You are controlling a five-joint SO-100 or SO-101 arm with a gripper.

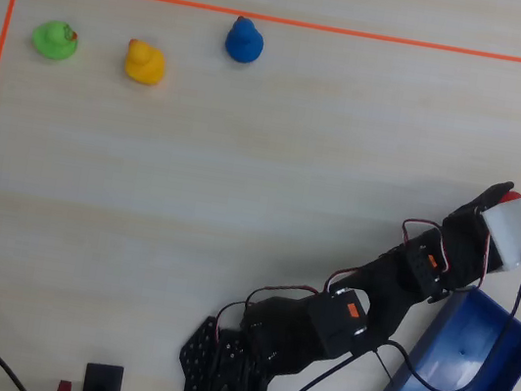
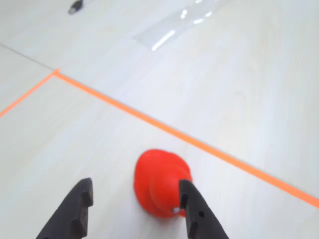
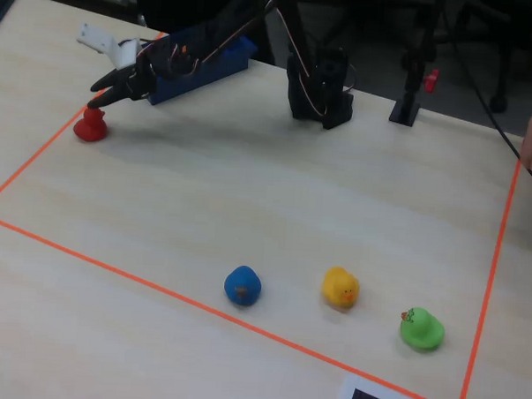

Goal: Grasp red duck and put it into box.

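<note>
Red duck (image 2: 160,183) sits low in the wrist view's centre — gripper (image 2: 135,194) fingers only part open, not yet around it.

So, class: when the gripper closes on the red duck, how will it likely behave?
The red duck looks glossy and rounded, so it may slip out of a pinch. It appears small beside the open gripper, so probably light. Its base seems to sit flat on the table, so it should slide, not roll.

Pale wood bench (image 3: 248,199), orange tape (image 3: 113,265) framing it; red duck (image 3: 90,126), blue duck (image 3: 243,285), yellow duck (image 3: 341,287), green duck (image 3: 421,329) and box (image 1: 454,385) sit on it.
</note>
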